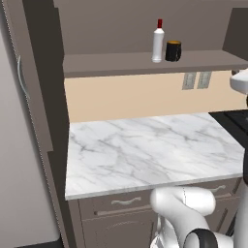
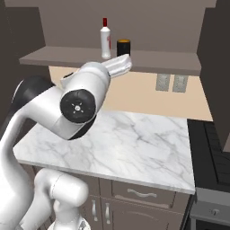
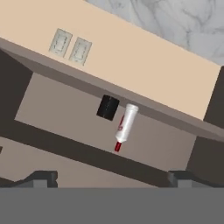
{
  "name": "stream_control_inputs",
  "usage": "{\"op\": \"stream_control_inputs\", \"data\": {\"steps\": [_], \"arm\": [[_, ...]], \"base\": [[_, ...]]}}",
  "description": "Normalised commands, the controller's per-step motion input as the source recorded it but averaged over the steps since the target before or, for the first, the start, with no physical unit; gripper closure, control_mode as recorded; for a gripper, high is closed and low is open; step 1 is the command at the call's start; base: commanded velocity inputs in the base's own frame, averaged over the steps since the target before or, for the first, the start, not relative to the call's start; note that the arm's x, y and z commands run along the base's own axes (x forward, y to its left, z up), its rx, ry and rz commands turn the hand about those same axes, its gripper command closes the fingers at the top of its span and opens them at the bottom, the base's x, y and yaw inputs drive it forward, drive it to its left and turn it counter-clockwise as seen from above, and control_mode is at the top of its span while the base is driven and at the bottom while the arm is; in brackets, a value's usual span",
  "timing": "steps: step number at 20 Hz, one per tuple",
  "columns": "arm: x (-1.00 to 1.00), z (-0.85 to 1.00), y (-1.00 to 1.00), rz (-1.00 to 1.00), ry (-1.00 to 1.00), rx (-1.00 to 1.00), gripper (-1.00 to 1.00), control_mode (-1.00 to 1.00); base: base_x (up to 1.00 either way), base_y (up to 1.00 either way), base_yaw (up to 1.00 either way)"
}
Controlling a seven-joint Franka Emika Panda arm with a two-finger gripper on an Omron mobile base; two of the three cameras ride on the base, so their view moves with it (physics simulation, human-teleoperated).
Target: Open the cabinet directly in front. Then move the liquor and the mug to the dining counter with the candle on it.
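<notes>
The cabinet stands open; its left door is swung out, wavy handle showing. On its shelf stand the liquor, a white bottle with a red cap, and the black mug just right of it, close together. Both also show in the right base view, liquor and mug, with my forearm reaching up toward them. The hand view is rolled upside down: liquor and mug sit ahead at some distance. My gripper is open and empty, fingertips wide apart. The dining counter and candle are out of view.
A marble worktop with a beige backsplash lies under the shelf, with two wall outlets at the back right. Drawer fronts run below it. A dark stove borders the worktop on the right.
</notes>
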Motion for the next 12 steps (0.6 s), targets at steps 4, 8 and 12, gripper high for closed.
{"op": "stream_control_inputs", "data": {"steps": [4,8,12], "arm": [[0.08,0.0,0.0,-0.03,0.0,0.21,-1.0,-1.0],[0.01,0.0,0.0,-0.03,0.0,0.2,-1.0,-1.0],[0.06,0.0,0.0,-0.02,0.0,0.15,-1.0,-1.0]], "base": [[0.0,0.0,0.0],[0.0,0.0,0.0],[0.0,0.0,0.0]]}}
